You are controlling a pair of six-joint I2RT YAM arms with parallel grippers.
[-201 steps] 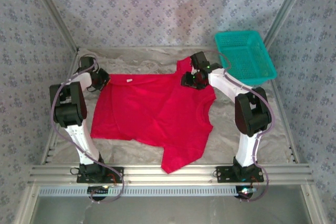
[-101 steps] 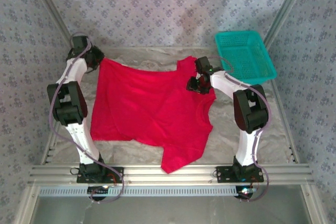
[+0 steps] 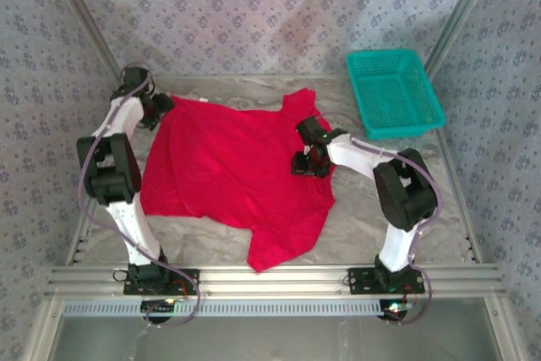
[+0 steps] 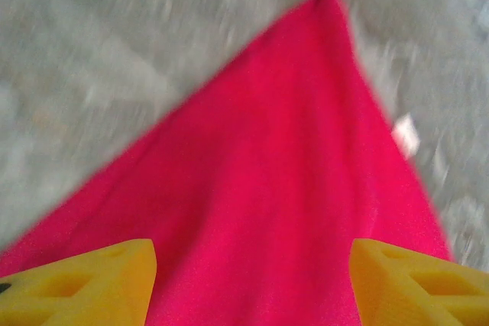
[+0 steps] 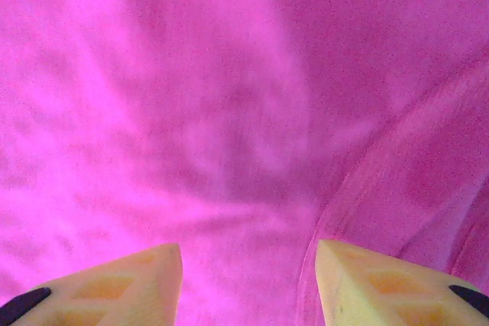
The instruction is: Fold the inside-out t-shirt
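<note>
The bright red t-shirt (image 3: 232, 171) lies spread across the table, with one corner trailing toward the near edge. In the left wrist view the t-shirt (image 4: 267, 188) narrows to a corner, and its small white tag (image 4: 405, 133) shows at its right edge. My left gripper (image 3: 159, 107) is at the shirt's far left corner. In its own view, the left gripper (image 4: 250, 256) is open, with flat cloth under the gap. My right gripper (image 3: 306, 161) is low over the shirt's right side. Seen from the wrist, the right gripper (image 5: 248, 248) is open over cloth (image 5: 229, 112) that looks magenta, with a seam near its right finger.
A teal mesh basket (image 3: 396, 95) stands at the far right corner, apart from the shirt. Bare grey table cover (image 3: 380, 209) shows to the right of the shirt and along the near edge. Metal frame rails run along both sides and the front.
My left gripper has opened and let go of the shirt's far left corner, which dropped to the table. My right gripper moved nearer, and the shirt shifted left.
</note>
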